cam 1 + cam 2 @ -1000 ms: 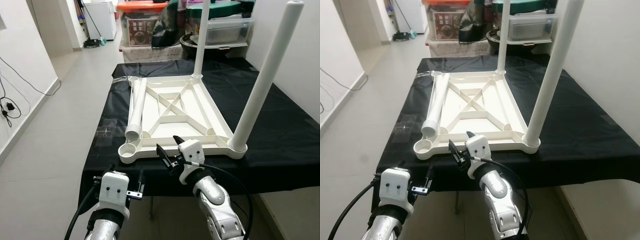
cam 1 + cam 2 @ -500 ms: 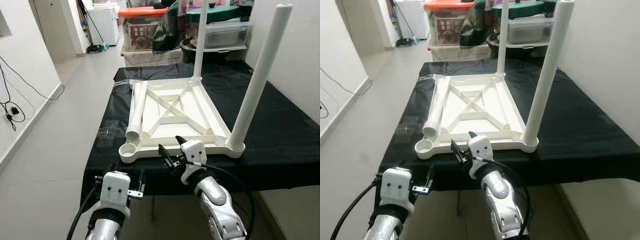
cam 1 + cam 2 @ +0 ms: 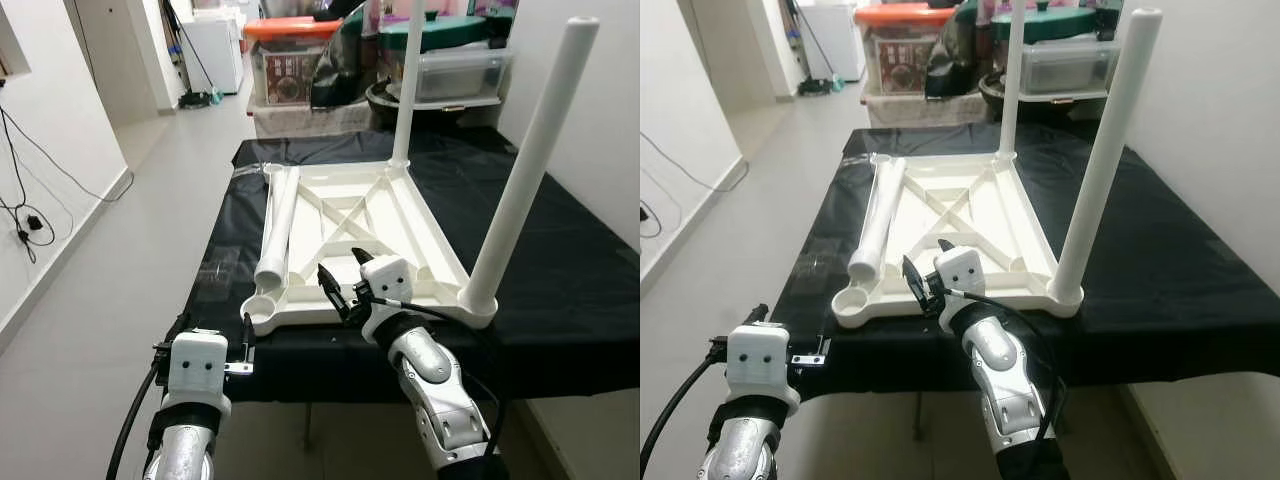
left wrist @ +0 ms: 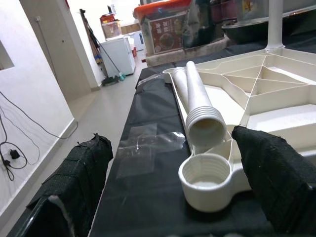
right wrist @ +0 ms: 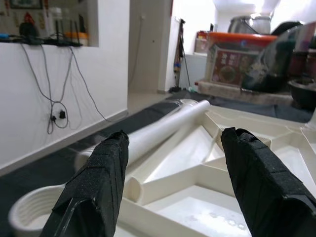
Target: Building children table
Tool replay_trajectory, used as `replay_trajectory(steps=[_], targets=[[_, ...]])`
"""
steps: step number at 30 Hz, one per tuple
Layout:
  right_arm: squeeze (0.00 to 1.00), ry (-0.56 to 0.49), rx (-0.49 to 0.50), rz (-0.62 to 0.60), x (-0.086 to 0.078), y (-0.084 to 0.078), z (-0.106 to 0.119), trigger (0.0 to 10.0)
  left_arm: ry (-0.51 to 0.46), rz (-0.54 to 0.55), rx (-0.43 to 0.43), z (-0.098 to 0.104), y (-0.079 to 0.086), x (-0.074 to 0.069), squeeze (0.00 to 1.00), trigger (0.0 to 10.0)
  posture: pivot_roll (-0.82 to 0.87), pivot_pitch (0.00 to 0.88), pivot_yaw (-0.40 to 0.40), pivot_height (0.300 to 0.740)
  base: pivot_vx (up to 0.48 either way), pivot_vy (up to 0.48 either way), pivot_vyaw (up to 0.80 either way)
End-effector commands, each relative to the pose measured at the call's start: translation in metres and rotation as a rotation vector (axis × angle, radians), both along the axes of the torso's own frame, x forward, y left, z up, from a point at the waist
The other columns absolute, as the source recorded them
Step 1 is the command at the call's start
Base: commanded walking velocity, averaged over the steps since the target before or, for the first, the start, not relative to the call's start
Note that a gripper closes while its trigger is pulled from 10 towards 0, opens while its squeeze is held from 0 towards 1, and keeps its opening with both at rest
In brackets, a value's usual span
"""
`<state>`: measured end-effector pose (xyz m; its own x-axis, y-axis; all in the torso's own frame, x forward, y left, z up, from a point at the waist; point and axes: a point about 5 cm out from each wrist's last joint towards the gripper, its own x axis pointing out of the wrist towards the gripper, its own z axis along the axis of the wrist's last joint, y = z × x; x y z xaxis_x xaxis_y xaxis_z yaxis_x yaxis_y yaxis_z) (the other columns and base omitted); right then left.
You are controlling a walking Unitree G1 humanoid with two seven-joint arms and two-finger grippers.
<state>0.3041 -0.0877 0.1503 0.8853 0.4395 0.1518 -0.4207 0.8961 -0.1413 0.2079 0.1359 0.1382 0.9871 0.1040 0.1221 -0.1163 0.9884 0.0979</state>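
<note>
White plastic makes up the upside-down tabletop (image 3: 372, 232), which lies flat on a bench covered with a black cloth (image 3: 570, 270). Two legs are already fixed upright into its corner sockets: a near one (image 3: 528, 165) at the robot's right front corner and a far one (image 3: 409, 80) at the back right corner. A third loose leg (image 3: 277, 223) lies along the left side of the tabletop, its ribbed open end pointing toward the robot, just behind the empty threaded socket (image 4: 205, 178) at the near left corner.

The right gripper (image 3: 341, 283) is raised over the near edge of the tabletop, its two black fingers (image 5: 101, 177) spread wide apart with nothing between them; its wrist view looks across the ribs of the underside toward the loose leg. The left gripper (image 3: 247, 335) sits lower, at the front edge of the bench just short of the empty socket, its fingers (image 4: 79, 177) also spread and holding nothing.

Behind the bench stand storage boxes, one with an orange lid (image 3: 290, 28), and a pale floor (image 3: 120, 260) runs along the left with a black cable (image 3: 20, 190) against the wall
</note>
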Motion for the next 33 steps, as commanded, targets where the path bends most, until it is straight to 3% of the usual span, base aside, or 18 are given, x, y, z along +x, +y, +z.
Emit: replay_trajectory(steps=[1,14,24,29,31,32,33], targets=[[0.00,0.013,0.009,0.006,0.000,0.002,-0.003,10.0,-0.005,0.009,0.020,0.001,0.001,0.001,0.00,10.0,-0.01,0.000,0.013,0.740,0.285,0.000,0.00],[0.00,0.029,0.005,0.008,0.000,0.003,-0.009,10.0,-0.019,0.028,0.020,0.005,0.006,0.003,0.00,10.0,0.00,0.000,0.013,0.740,0.284,0.000,0.00],[0.00,0.038,0.000,0.003,-0.001,0.003,-0.012,10.0,-0.032,0.025,0.027,0.011,0.010,0.006,0.00,10.0,0.01,0.007,0.010,0.740,0.000,0.000,0.00],[0.00,0.077,0.033,-0.042,0.010,0.004,-0.006,10.0,-0.020,-0.037,-0.011,0.014,0.012,0.012,0.00,10.0,0.01,0.008,0.010,0.740,0.000,0.000,0.00],[0.00,0.112,0.076,-0.070,0.021,0.002,0.001,10.0,0.002,-0.058,-0.005,0.011,0.010,0.012,0.00,10.0,0.00,0.010,0.015,0.740,0.000,0.000,0.00],[0.00,0.177,0.089,-0.079,0.030,0.002,0.003,10.0,0.042,-0.082,-0.005,0.005,0.007,0.012,0.00,10.0,0.01,0.013,0.008,0.740,0.000,0.000,0.00],[0.00,0.177,0.089,-0.079,0.030,0.002,0.003,10.0,0.042,-0.082,-0.005,0.005,0.007,0.012,0.00,10.0,0.01,0.013,0.008,0.740,0.000,0.000,0.00]])
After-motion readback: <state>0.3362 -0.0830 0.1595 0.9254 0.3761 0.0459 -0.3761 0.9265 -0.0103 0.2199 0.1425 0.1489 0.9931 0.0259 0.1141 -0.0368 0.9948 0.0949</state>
